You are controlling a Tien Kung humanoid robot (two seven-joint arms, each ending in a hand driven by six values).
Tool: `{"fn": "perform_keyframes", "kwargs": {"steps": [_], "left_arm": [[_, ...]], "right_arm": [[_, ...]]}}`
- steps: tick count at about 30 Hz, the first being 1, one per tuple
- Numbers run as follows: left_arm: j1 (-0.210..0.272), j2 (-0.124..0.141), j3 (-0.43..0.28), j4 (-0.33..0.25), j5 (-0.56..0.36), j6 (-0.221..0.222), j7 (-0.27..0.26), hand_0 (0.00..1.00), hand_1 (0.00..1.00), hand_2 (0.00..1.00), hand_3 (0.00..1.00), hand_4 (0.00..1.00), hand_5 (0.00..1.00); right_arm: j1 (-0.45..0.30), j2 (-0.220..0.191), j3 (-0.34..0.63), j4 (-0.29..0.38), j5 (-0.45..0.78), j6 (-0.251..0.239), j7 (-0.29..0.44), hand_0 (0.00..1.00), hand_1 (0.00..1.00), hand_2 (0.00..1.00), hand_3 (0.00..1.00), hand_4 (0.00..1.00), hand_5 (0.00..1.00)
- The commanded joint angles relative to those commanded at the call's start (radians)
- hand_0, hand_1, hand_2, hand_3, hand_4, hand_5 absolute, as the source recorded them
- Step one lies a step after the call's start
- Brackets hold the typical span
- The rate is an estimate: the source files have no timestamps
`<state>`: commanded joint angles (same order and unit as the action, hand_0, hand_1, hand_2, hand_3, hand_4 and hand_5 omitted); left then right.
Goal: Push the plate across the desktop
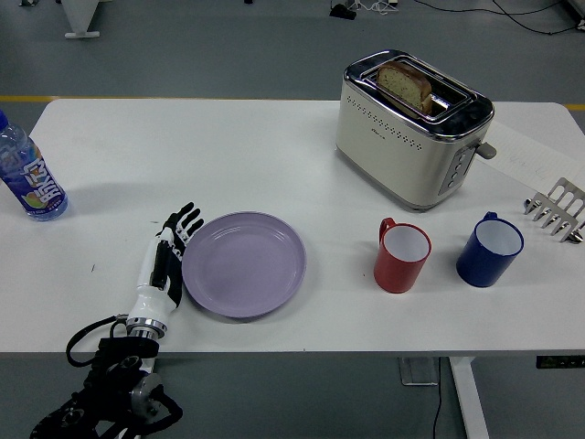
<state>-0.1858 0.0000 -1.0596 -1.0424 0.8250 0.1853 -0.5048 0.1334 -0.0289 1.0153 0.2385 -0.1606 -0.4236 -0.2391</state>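
A lilac plate [243,264] lies flat on the white table [228,155], left of centre near the front edge. My left hand [170,251] stands on its edge on the table with its fingers straight and spread, its side touching the plate's left rim. It holds nothing. The left arm comes up from the lower left corner. The right arm is out of view.
A red mug [402,257] stands to the right of the plate, with a blue mug [490,250] beyond it. A cream toaster [413,128] with bread stands at the back. A water bottle [27,177] stands at far left. A metal rack [557,210] sits at the right edge.
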Motion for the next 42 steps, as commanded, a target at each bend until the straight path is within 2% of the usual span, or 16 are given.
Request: {"fn": "perform_keyframes", "kwargs": {"steps": [30, 42], "left_arm": [[-0.028, 0.0, 0.138, -0.036, -0.056, -0.008, 0.004, 0.863, 0.871, 0.903, 0.857, 0.509, 0.998], [-0.034, 0.0, 0.156, -0.042, -0.066, -0.009, 0.004, 0.86, 0.869, 0.903, 0.858, 0.508, 0.998]], "right_arm": [[0.007, -0.002, 0.006, 0.0, -0.008, -0.001, 0.0, 0.552, 0.452, 0.592, 0.584, 0.305, 0.484], [0.007, -0.001, 0.008, 0.0, -0.01, -0.001, 0.0, 0.552, 0.452, 0.591, 0.584, 0.306, 0.484]]}}
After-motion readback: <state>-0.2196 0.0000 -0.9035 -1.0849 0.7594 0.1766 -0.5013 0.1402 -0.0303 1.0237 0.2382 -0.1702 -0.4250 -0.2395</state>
